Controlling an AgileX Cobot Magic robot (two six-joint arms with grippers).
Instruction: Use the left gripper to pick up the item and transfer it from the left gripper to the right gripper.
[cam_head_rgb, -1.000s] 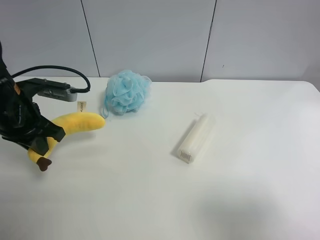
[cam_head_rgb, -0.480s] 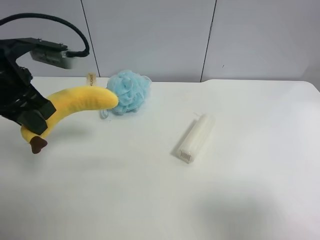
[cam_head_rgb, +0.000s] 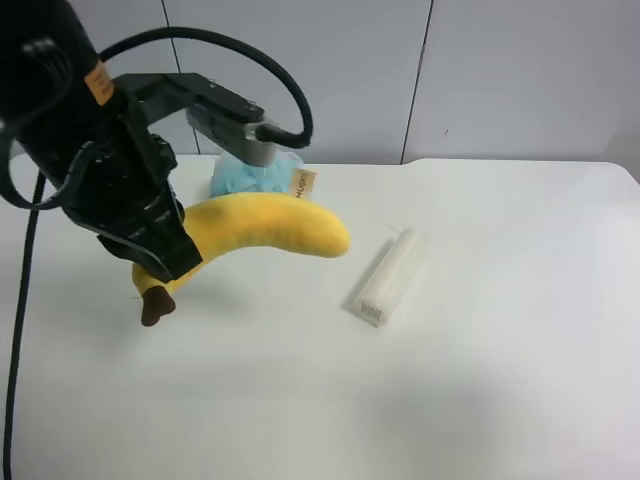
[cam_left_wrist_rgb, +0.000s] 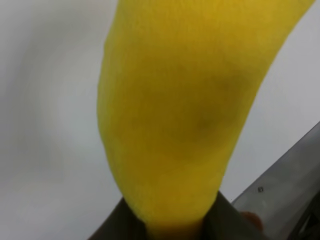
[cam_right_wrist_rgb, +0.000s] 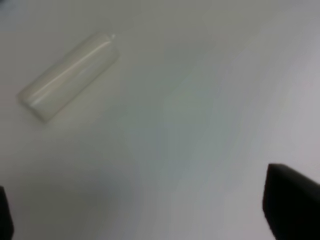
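Fingers of the left gripper are clamped on the plush banana near its stem end. Banana is clear of the worktop, over its left half toward the far edge. Pickup looks done — handover pending. Right gripper has fingers apart — next it needs to take the free end.

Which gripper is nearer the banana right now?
Left. The left gripper is shut on the banana near its stem end. The right gripper is outside the high view; its wrist camera shows the packet, no banana.
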